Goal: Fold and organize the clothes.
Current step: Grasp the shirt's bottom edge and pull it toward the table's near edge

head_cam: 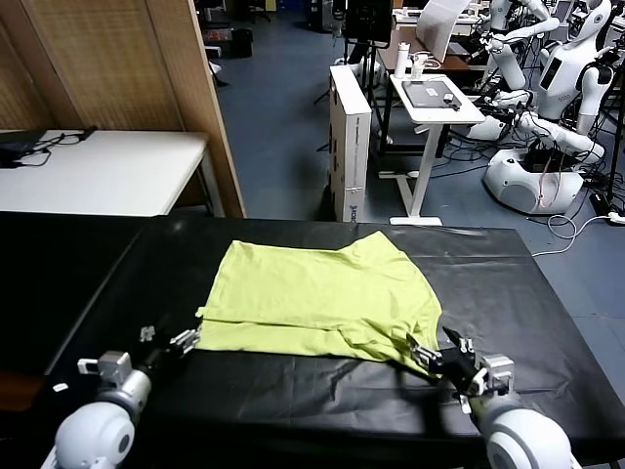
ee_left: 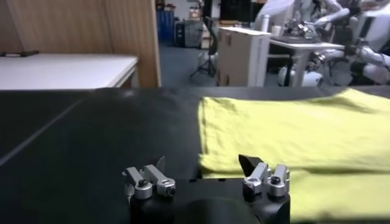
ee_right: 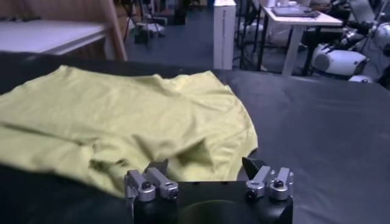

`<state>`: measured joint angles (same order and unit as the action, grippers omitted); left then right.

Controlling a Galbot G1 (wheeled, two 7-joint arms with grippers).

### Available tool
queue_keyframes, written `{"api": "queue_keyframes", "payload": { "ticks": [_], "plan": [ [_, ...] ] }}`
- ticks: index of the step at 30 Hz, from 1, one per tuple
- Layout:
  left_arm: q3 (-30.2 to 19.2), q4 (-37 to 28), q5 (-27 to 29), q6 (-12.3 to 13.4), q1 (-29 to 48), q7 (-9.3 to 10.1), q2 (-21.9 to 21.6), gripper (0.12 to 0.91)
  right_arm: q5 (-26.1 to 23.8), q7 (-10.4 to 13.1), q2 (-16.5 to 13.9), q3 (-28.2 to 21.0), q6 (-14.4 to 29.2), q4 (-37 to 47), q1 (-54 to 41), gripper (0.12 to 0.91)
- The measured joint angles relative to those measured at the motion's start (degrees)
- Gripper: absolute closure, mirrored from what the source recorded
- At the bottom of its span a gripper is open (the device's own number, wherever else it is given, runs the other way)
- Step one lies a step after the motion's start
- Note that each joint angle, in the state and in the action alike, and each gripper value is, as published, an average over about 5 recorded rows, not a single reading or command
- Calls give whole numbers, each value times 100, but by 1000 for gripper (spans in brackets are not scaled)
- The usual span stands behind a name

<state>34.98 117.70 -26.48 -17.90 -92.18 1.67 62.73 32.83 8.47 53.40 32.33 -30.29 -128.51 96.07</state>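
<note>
Lime yellow-green T-shirt (head_cam: 317, 298), plain cotton, lying flat on the black tabletop (head_cam: 293, 391) in the centre of the head view frame, folded over on itself so a doubled layer runs along its lower edge. Left side of it is a straight, neat fold edge; the right side is rounded and rumpled, with wrinkles bunching toward the lower right corner. In the right wrist view it fills the left and centre of the frame, creased near the bottom; no collar or label can be made out.
</note>
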Motion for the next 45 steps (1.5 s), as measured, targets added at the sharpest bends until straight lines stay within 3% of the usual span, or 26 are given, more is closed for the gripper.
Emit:
{"api": "queue_keyframes", "payload": {
  "ticks": [11,21,24,27,32,35,38,45],
  "plan": [
    [-35,-114,97,96,-148,0,202,123,-40,-6,-53,-37,10,18,58,123],
    [-49,-163,1,242,-118,-18,211,141,-129,-32,-4,-134,10,121,54,353],
    [-79,-194,-30,289,-67,-32,208,210,-152,-36,6,-157,10,147,54,430],
    [-107,-243,-37,319,-29,-37,208,344,-156,-40,3,-160,10,149,61,531],
    [-106,-272,-79,352,-20,-47,197,656,-144,-25,-27,-139,0,121,80,811],
    [-93,-273,-104,362,-24,-49,186,825,-51,11,-78,-106,-108,58,114,888],
    [-68,-256,-99,365,-56,-49,161,886,127,30,-157,-43,-352,-25,172,886],
    [128,-88,-102,363,-328,-25,-10,885,381,87,-451,232,-919,-301,448,886]
  ]
}}
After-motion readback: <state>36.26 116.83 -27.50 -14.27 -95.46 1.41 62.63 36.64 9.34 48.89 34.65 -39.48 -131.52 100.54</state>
